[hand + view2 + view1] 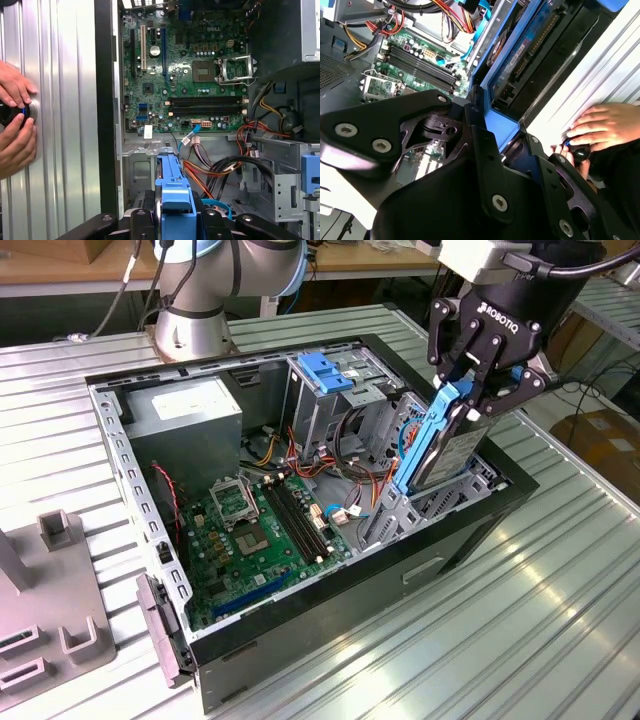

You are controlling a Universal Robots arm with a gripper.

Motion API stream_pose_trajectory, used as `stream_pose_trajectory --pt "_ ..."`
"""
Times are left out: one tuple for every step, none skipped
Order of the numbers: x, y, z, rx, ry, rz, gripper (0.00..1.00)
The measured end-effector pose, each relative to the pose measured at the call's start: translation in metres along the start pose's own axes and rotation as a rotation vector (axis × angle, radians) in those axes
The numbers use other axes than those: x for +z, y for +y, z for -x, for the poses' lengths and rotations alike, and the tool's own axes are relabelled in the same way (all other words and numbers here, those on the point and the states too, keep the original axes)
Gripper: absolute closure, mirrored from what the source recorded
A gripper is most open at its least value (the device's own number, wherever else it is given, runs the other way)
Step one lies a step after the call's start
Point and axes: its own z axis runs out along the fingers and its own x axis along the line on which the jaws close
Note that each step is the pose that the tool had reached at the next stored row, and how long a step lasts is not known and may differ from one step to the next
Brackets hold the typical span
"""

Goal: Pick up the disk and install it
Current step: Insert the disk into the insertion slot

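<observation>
Gripper (486,387) jaws clamp the disk (452,452) by its blue rails, tilted on edge at two o'clock in the case (340,625). Seating it well likely calls for rails kept parallel to the drive bay (392,516).

Blue-railed grey disk (452,452), on edge, steeply tilted, seemingly partway into the case's bay.

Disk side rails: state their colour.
Blue side rails frame the disk, shown best in the exterior view, gripped by the tool.
</observation>
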Motion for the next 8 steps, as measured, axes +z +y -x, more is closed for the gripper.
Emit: stream_pose_trajectory --pt "0.0011 0.0 0.0 0.0 0.0 0.0 0.63" --pt "0.0035 0.0 0.0 0.0 0.0001 0.0 0.63" --pt "0.0057 0.0 0.0001 0.0 0.0001 -0.0001 0.63" --pt "0.0085 0.0 0.0001 0.0 0.0001 -0.0001 0.63" --pt "0.0101 0.0 0.0001 0.0 0.0001 0.0 0.63" --pt "0.0115 0.0 0.0002 0.0 0.0 0.0 0.63" --pt "0.0151 0.0 0.0002 0.0 0.0 0.0 0.63" --pt "0.0179 0.0 0.0002 0.0 0.0001 0.0 0.63"
